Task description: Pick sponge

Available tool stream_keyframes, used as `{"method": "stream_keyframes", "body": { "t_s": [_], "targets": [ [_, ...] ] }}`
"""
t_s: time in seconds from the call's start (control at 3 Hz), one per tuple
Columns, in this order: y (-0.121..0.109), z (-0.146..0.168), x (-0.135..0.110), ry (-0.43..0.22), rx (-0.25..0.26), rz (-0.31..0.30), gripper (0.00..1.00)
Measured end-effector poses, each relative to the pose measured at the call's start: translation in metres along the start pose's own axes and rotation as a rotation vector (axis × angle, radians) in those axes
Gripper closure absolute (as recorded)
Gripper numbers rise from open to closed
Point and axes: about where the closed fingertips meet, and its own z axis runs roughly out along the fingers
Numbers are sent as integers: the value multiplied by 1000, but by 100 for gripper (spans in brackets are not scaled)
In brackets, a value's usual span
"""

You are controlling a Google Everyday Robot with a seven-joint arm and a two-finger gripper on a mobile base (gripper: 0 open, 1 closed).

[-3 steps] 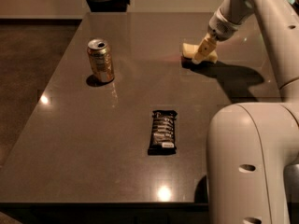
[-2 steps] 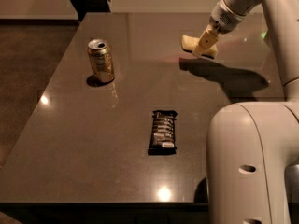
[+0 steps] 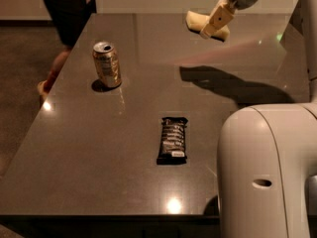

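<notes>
Nearest, at 4 o'clock, the robot's white body [image 3: 270, 172] fills the corner of the view. Just past it, around 6 o'clock of the table's middle, a dark-wrapped snack bar [image 3: 172, 140] lies flat. A can [image 3: 106, 63] stands upright at 10 o'clock, well apart from it.

Far off at 1 o'clock, the gripper [image 3: 214, 31] has its cream fingers closed across the sponge [image 3: 194, 21], which sticks out on either side of them. Its shadow falls well below it on the table, so the sponge is likely off the surface.

To do the lift well, hold the squeeze steady, since foam gives and can slip. Rise straight, without swinging towards the can.

The table [image 3: 124, 133] is dark, glossy and flat, with small lamp glints. Beyond its 11 o'clock corner a person [image 3: 69, 4] in dark shorts stands on the brown floor [image 3: 25, 83].
</notes>
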Motion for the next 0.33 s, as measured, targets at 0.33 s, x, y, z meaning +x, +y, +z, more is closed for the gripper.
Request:
{"method": "stream_keyframes", "body": {
  "t_s": [0.33],
  "targets": [
    [-9, 6, -6, -23, 24, 2, 100]
  ]
}}
